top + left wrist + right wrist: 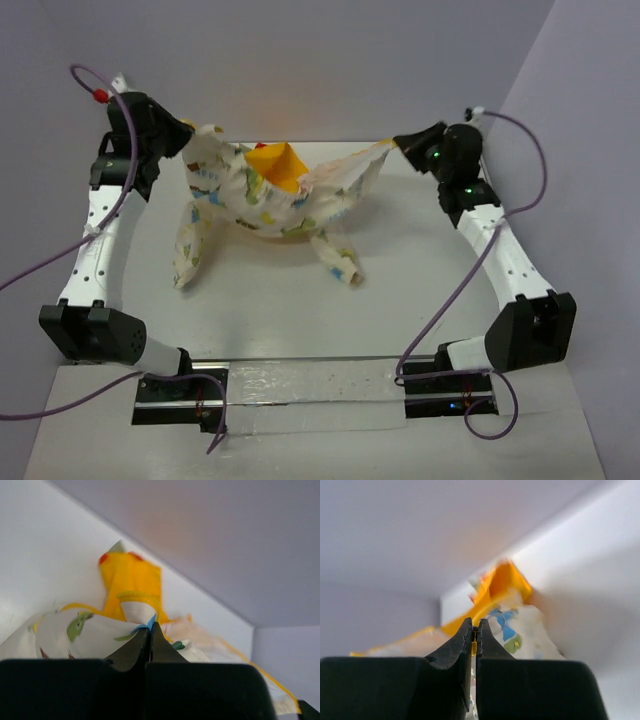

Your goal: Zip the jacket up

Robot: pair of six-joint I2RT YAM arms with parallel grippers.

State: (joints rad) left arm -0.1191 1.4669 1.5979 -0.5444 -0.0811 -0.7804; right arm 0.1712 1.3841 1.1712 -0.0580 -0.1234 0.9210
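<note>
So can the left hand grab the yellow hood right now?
Probably not yet. The left hand is shut on one end of the jacket, the right hand on the other. The yellow hood sticks up between them, uncovered, but the left hand would have to let go first.

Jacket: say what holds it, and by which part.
Both grippers hold the jacket: the left gripper pinches its left end, the right gripper its right end.

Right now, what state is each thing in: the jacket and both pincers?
jacket: held up, stretched between the two pincers, front looks open with yellow lining showing, sleeves drooping.
left pincer: shut on the jacket's fabric.
right pincer: shut on the jacket's opposite edge.
</note>
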